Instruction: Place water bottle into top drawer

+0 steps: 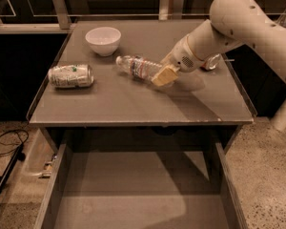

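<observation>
The water bottle (136, 67) lies on its side on the grey tabletop (133, 104), cap pointing to the back left. My gripper (164, 74) is right at the bottle's bottom end, low over the table and touching or nearly touching the bottle. The arm reaches in from the upper right. The top drawer (133, 194) is pulled open below the table's front edge, and nothing shows on its flat grey bottom.
A silver-green can (70, 75) lies on its side at the table's left. A white bowl (103, 39) stands at the back left. A red soda can (210, 62) is partly hidden behind my arm at the right. Cables lie on the floor at the left.
</observation>
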`<state>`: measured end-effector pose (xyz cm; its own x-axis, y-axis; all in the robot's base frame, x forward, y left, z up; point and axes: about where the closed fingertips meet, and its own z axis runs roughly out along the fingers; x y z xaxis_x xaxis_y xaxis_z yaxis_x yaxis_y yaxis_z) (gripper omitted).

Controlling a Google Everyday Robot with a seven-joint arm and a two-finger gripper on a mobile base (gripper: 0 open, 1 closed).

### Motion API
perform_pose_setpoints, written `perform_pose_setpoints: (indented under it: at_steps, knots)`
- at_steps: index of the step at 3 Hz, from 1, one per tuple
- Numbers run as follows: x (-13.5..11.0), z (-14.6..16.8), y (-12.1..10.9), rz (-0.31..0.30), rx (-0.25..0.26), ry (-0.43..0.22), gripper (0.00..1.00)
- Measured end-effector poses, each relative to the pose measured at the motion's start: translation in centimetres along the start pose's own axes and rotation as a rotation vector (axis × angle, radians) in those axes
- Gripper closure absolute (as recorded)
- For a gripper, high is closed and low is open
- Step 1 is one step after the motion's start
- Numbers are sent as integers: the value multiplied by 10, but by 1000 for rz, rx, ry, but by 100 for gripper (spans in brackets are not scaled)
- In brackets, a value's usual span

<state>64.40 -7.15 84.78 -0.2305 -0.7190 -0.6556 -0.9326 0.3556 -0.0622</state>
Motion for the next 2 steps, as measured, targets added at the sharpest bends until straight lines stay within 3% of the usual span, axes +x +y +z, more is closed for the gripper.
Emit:
perform_pose_setpoints:
  at_steps: [1, 2]
  knots:
    - [10, -24, 32, -46, 15, -39, 100]
    - [41, -54, 75, -84, 43, -62, 100]
